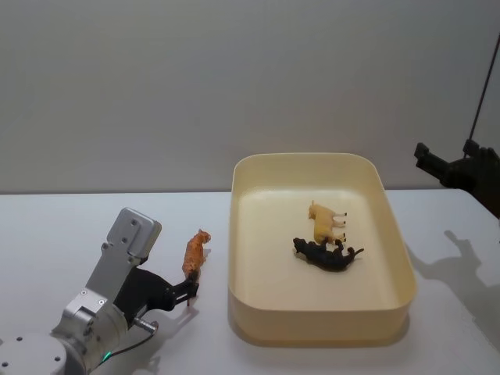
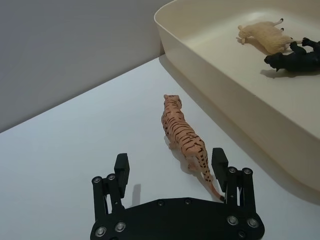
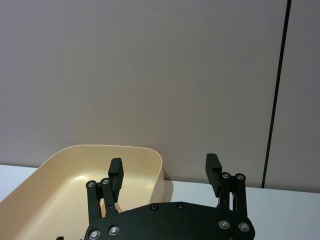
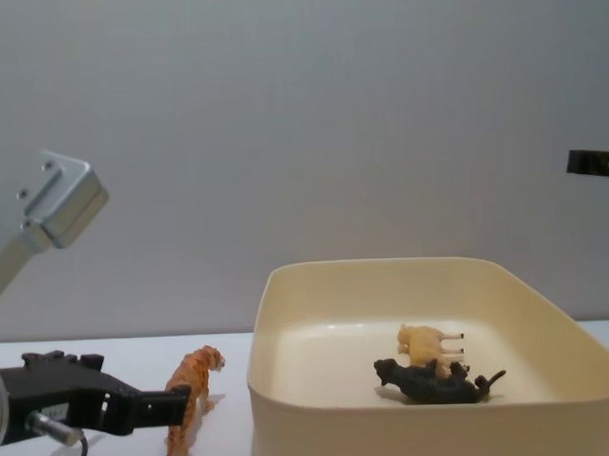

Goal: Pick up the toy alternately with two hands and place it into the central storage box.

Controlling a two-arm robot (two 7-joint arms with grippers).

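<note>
Cream-yellow plastic storage box sits on the white table, centre-right before the robot, with a grey wall behind. Inside the box, on its floor: a pale yellow animal figure lying on its side, and a black animal figure, also on its side, just nearer the robot and touching the yellow one. Chest view shows the same pair, black figure in front of yellow figure, both below the rim of the box. Orange striped tiger toy stands upright on the table outside the box, near its left wall but apart from it, head toward the far wall. Left gripper is low over the table at the tiger's rear end, on the robot's side of it. Left wrist view: left gripper spread wide and released, with the tiger reaching its hindquarters and tail into the gap; one finger is just beside the tail, and the other is well apart from the toy. No grasp on the toy. Box wall lies past the tiger in that view. Right gripper hangs raised off the table, to the right of the box. Right wrist view: right gripper fingers wide apart and holding nothing, with a corner of the box below it.
</note>
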